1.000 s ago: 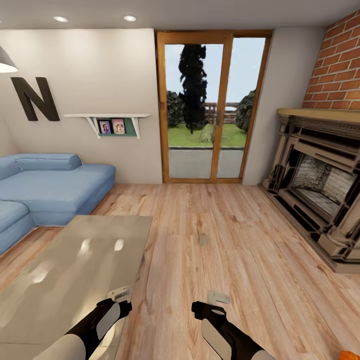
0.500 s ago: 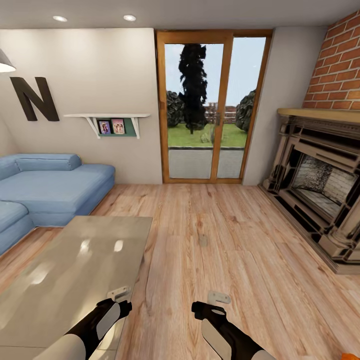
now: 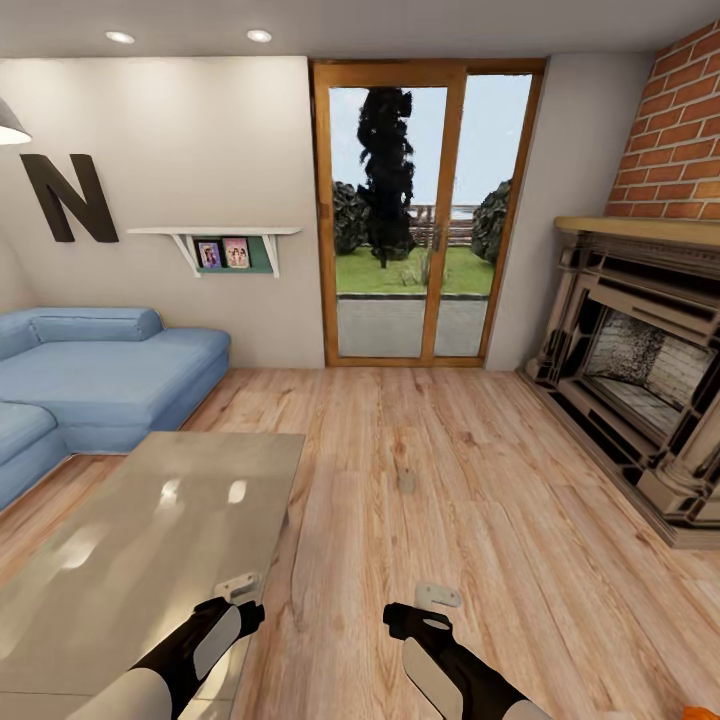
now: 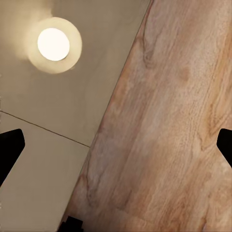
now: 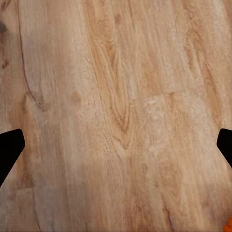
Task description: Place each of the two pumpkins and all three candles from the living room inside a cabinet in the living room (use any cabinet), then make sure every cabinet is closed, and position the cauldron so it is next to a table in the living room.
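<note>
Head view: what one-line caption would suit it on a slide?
Both open grippers, left and right, hang over the glossy grey table edge and plank floor, facing the glazed doors.

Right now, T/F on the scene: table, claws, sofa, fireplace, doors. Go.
1. The coffee table stands at the left, ahead of the left claw. True.
2. The right claw holds a candle. False: both claws are open and empty, over bare plank floor.
3. The blue sofa sits beside the fireplace. False: sofa at the left wall, fireplace at the right.
4. The glazed doors are straight ahead. True.
5. The table top carries a cauldron. False: its top is bare and glossy.
</note>
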Motion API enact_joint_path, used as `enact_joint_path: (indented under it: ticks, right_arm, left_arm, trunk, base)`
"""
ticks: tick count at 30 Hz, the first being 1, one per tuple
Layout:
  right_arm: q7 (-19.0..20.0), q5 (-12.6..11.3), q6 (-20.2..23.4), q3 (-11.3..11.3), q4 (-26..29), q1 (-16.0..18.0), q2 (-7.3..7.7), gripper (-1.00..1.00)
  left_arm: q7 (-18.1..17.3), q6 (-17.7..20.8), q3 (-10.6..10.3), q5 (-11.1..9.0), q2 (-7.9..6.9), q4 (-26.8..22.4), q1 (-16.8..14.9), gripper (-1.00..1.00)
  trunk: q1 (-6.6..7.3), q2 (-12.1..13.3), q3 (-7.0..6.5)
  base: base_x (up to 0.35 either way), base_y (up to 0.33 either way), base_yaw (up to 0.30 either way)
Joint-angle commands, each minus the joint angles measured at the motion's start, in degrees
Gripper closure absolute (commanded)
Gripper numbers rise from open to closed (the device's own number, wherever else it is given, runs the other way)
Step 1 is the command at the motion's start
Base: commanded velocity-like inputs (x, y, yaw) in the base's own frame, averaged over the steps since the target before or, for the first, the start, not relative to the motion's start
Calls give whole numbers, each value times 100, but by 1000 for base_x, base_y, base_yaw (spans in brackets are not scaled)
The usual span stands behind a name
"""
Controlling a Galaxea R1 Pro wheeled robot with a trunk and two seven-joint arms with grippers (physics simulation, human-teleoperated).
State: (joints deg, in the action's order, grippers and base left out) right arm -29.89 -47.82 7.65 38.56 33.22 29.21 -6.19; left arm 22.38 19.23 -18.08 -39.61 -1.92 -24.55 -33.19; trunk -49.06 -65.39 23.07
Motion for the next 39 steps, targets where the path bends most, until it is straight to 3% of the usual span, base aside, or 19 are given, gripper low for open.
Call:
enact_joint_path:
  ticks: [1, 39]
  right_arm:
    - [-44, -17, 27, 29, 9, 6, 4, -100]
    - [-44, -17, 27, 29, 16, 5, 4, -100]
  left_arm:
    - [47, 20, -50, -50, -8, -14, -3, -100]
    - [47, 20, -55, -49, -10, -14, -3, -100]
  trunk:
    - [-1, -4, 7]
    - [-1, -4, 7]
  base:
    - [32, 0, 0]
    - [44, 9, 0]
